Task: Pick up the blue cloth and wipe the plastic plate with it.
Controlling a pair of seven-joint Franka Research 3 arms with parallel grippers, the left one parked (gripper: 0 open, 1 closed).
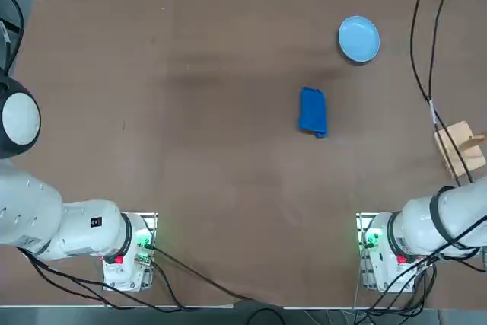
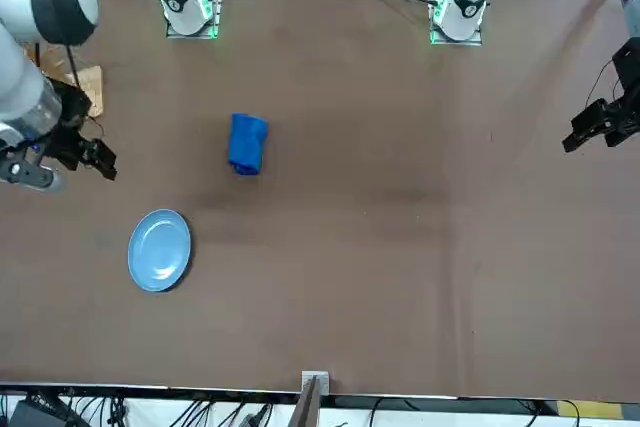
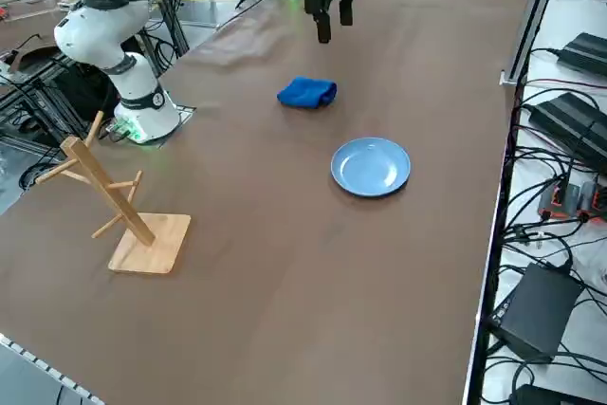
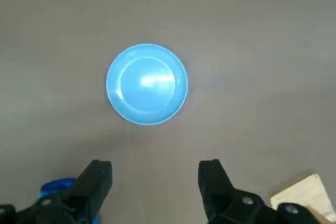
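My gripper point(image 4: 155, 182) hangs high, fingers spread, bare table point(image 1: 190, 112) beneath. Cloth point(image 1: 313, 111) and plate point(image 1: 358, 39) well apart, open on every side. Wooden rack point(image 3: 119, 206) stands near my base, away from both.

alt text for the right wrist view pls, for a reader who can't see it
Looking down past the open right gripper, whose two black fingers hold nothing, a round light blue plastic plate lies empty on the brown table. A sliver of the blue cloth shows beside one finger, and a corner of a tan wooden base beside the other.
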